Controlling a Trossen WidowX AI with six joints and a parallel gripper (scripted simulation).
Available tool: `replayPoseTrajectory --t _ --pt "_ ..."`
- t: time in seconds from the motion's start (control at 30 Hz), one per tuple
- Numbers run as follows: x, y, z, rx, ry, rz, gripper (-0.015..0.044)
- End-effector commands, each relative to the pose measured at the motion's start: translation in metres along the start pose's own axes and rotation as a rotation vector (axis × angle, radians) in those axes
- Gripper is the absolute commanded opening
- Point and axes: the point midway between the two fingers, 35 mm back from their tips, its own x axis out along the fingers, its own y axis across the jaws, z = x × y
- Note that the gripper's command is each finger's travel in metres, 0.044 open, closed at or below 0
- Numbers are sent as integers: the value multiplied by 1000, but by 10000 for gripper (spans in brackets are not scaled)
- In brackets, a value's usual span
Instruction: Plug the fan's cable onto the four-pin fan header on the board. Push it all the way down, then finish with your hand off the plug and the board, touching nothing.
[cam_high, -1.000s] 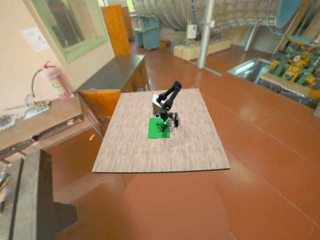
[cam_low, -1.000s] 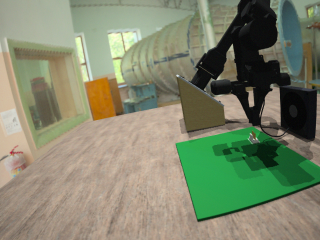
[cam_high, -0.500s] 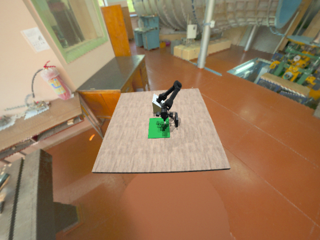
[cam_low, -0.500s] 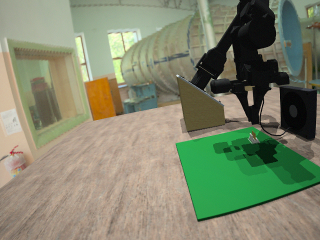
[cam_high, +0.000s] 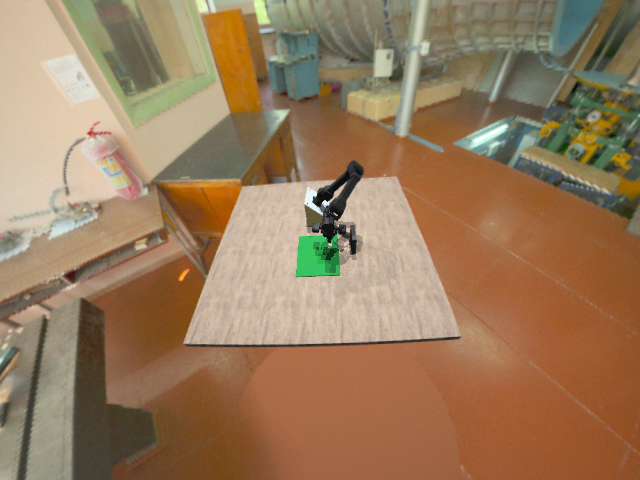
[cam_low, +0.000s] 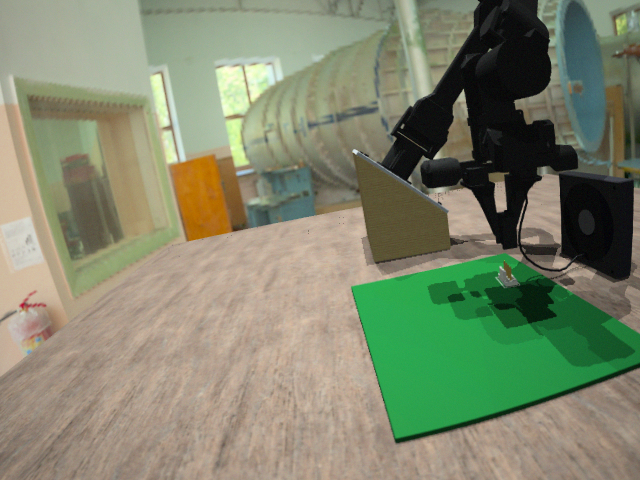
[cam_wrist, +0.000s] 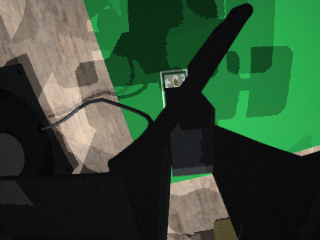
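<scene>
The green board (cam_high: 309, 260) (cam_low: 429, 372) (cam_wrist: 300, 25) lies flat on the table. The white four-pin header (cam_low: 507, 280) (cam_wrist: 173, 80) stands near its back edge, with a tan upright part and nothing plugged onto it. My gripper (cam_low: 506, 241) (cam_wrist: 185, 132) is shut on the fan plug, pointing down a little above and behind the header in the exterior view. The plug is mostly hidden by the dark fingers. The thin black cable (cam_low: 520, 235) (cam_wrist: 100, 100) loops from the fingers to the black fan (cam_high: 353, 239) (cam_low: 596, 222) (cam_wrist: 12, 145).
The fan stands upright beside the board, to the right in the exterior view. A tan wedge-shaped block (cam_high: 312, 215) (cam_low: 405, 222) with a pale sloped top stands behind the board, under the arm. The slack cable hangs between gripper and fan.
</scene>
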Motion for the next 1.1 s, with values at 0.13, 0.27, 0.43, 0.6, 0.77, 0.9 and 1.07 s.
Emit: replayPoseTrajectory --t 0.13,0.27,0.43,0.6,0.77,0.9,1.07 --pt "21 0 -2 6 5 5 0" --pt "21 0 -2 6 5 5 0" --pt "21 0 -1 3 4 5 0" --pt "21 1 1 -2 4 5 0" --pt "21 1 2 -8 4 5 0" --pt "21 1 2 -8 4 5 0" --pt "22 1 1 -8 4 5 0"
